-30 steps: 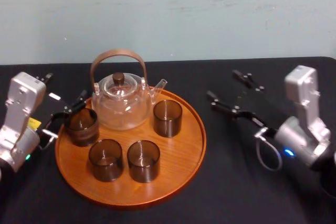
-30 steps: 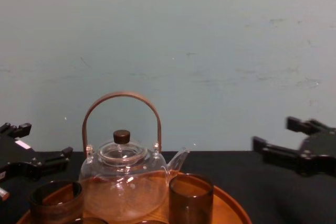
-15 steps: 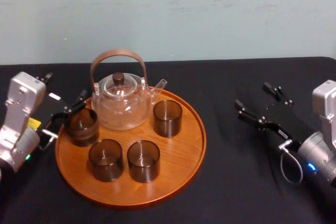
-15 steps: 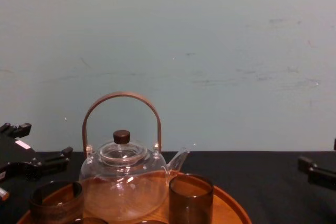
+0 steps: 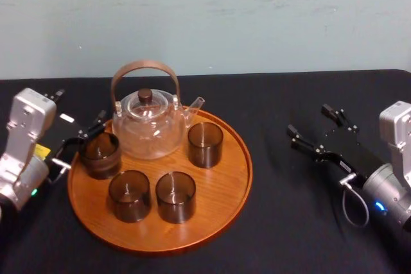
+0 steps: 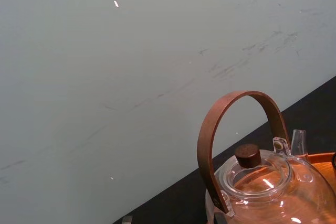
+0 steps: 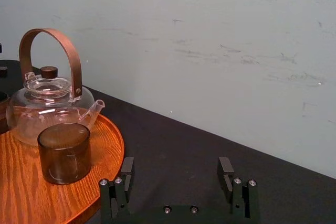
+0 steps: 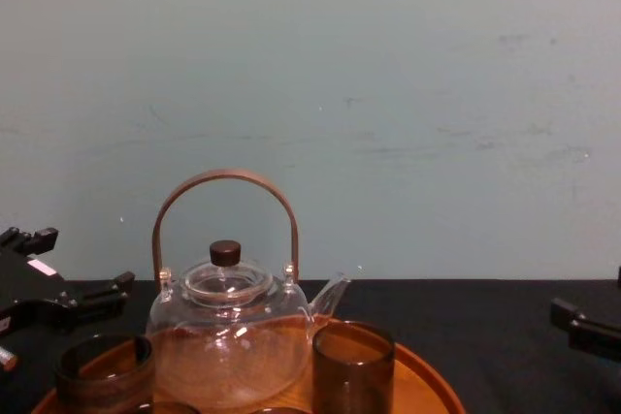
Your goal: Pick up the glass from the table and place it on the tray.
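Observation:
The round wooden tray lies mid-table and carries several dark glasses and a glass teapot. One glass stands at the tray's left rim, another by the spout, and two sit at the front. My left gripper hovers open just left of and behind the left-rim glass, holding nothing; it also shows in the chest view. My right gripper is open and empty over the black table to the tray's right, and the right wrist view shows its fingers spread.
A black cloth covers the table, with a pale wall behind it. The teapot's tall brown handle rises above the glasses. Bare cloth lies between the tray and the right gripper.
My right gripper has pulled back to the right, away from the tray, still open. The left gripper, the glasses and the teapot have not moved.

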### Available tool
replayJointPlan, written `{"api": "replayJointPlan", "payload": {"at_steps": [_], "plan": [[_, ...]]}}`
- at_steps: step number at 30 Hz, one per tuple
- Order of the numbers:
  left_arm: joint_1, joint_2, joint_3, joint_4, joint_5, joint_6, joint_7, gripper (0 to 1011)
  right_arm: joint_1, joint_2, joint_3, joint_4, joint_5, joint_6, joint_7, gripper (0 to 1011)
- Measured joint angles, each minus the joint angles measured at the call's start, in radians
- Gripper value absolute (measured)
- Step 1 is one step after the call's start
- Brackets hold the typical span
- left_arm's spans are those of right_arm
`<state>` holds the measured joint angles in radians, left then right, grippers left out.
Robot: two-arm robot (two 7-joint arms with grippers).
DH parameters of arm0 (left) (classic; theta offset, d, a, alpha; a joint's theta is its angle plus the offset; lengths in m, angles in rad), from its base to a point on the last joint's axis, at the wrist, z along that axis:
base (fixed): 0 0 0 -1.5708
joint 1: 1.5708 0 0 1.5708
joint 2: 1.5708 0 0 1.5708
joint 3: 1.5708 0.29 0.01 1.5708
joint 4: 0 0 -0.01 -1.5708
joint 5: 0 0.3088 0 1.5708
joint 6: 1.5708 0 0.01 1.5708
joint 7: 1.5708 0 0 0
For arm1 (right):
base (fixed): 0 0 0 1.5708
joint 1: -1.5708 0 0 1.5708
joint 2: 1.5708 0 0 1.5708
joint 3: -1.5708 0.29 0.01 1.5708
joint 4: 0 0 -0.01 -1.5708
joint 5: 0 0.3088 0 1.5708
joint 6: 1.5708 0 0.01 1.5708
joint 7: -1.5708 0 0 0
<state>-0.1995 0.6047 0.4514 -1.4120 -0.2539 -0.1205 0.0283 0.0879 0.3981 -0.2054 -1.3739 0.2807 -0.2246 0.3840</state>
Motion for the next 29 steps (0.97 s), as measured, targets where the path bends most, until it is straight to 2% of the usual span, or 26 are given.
{"api": "replayJointPlan", "payload": {"at_steps": [29], "plan": [[0.0,0.0,0.0,0.0,0.0,0.0,0.0,1001,0.001,0.002,-0.001,-0.003,0.003,-0.001,0.004,1002]]}}
